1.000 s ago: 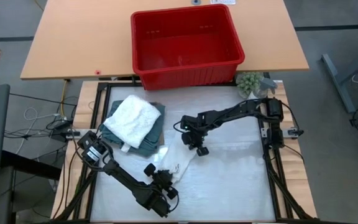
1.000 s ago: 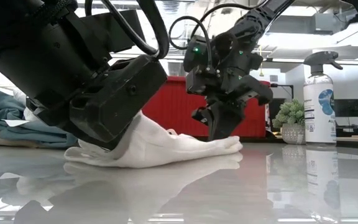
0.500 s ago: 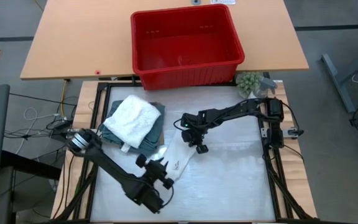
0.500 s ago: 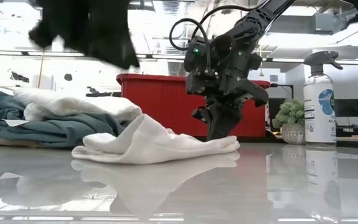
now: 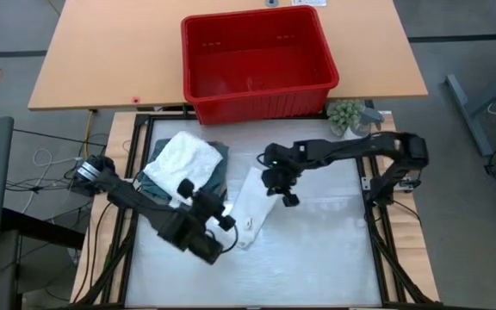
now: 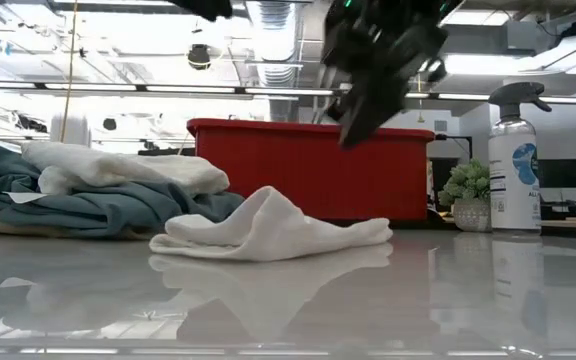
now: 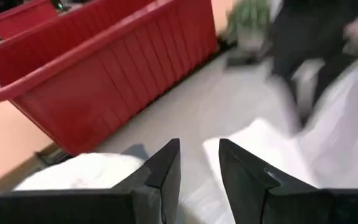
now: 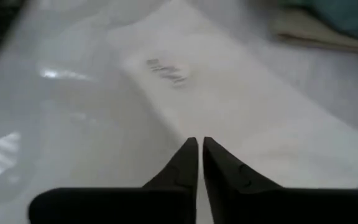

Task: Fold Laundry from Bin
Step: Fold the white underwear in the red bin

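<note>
A white garment (image 5: 250,209) lies folded in a long strip on the table's middle (image 6: 268,230), with no gripper on it. Left of it, a folded white piece (image 5: 182,160) lies on a teal one (image 5: 209,176). The red bin (image 5: 257,60) stands beyond the table's far edge. My left gripper (image 7: 197,148) hovers open above the strip's near left side (image 5: 224,217), pointing toward the bin, with nothing between its fingers. My right gripper (image 8: 200,146) hangs shut above the strip's far right end (image 5: 288,198), well clear of it (image 6: 353,125).
A spray bottle (image 6: 516,160) and a small potted plant (image 5: 347,114) stand at the table's far right corner. The wooden table (image 5: 102,60) carrying the bin lies beyond. Bare tabletop (image 5: 325,250) spreads to the right of and in front of the white strip.
Both grippers have risen off the white garment, which stays lying on the table. My left gripper went up and toward the far edge, tipping more level, and left the low view. My right gripper rose straight up from the garment's right end.
</note>
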